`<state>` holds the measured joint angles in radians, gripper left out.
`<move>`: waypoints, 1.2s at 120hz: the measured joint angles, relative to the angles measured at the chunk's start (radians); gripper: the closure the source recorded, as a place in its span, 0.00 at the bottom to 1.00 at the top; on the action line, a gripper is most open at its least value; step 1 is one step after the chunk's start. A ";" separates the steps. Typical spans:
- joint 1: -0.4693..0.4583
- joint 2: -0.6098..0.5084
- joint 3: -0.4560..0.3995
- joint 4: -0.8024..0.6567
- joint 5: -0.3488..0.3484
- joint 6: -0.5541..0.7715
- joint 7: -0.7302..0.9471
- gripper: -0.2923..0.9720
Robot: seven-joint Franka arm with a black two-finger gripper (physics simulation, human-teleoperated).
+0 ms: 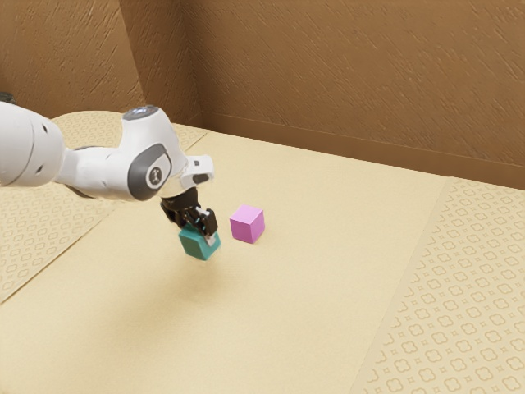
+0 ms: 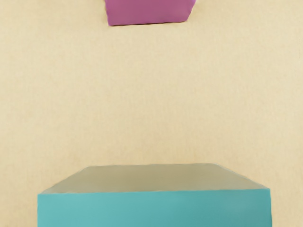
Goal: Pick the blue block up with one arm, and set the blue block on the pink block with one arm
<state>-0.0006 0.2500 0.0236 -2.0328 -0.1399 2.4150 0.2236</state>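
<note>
Blue block (image 2: 154,208) hangs clamped between the jaws, near the pink block (image 1: 247,224).

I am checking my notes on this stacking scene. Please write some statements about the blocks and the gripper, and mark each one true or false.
1. The gripper is shut on the blue block. True.
2. The blue block sits on top of the pink block. False: it is beside the pink block, and nothing lies on the pink block.
3. The pink block stands on the table. True.
4. The two blocks touch each other. False: bare table shows between them.
</note>
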 joint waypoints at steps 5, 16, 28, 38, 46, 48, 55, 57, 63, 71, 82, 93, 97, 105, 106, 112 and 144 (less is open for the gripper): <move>-0.001 0.020 0.001 0.065 0.025 -0.035 -0.004 0.48; -0.002 0.133 0.002 0.270 0.074 -0.107 -0.012 0.48; -0.001 0.252 0.002 0.469 0.105 -0.193 -0.023 0.48; -0.001 0.332 0.000 0.623 0.115 -0.281 -0.043 0.48; -0.001 0.391 -0.003 0.723 0.112 -0.342 -0.064 0.48; -0.001 0.405 -0.004 0.746 0.110 -0.354 -0.070 0.48; -0.001 0.443 -0.006 0.791 0.099 -0.381 -0.089 0.48; -0.001 0.452 -0.006 0.799 0.096 -0.386 -0.094 0.49; -0.001 0.486 -0.007 0.842 0.088 -0.398 -0.108 0.49; -0.002 0.510 -0.015 0.872 0.082 -0.408 -0.125 0.49; -0.004 0.526 -0.031 0.897 0.078 -0.417 -0.146 0.50; -0.007 0.529 -0.035 0.904 0.077 -0.423 -0.165 0.50; -0.006 0.529 -0.036 0.902 0.077 -0.424 -0.171 0.50; -0.006 0.529 -0.036 0.898 0.077 -0.427 -0.182 0.50; -0.006 0.529 -0.036 0.898 0.077 -0.428 -0.183 0.50; -0.006 0.529 -0.036 0.897 0.077 -0.429 -0.189 0.49; -0.006 0.521 -0.035 0.894 0.075 -0.435 -0.206 0.33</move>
<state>-0.0062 0.7713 -0.0109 -1.1386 -0.0647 1.9801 0.0180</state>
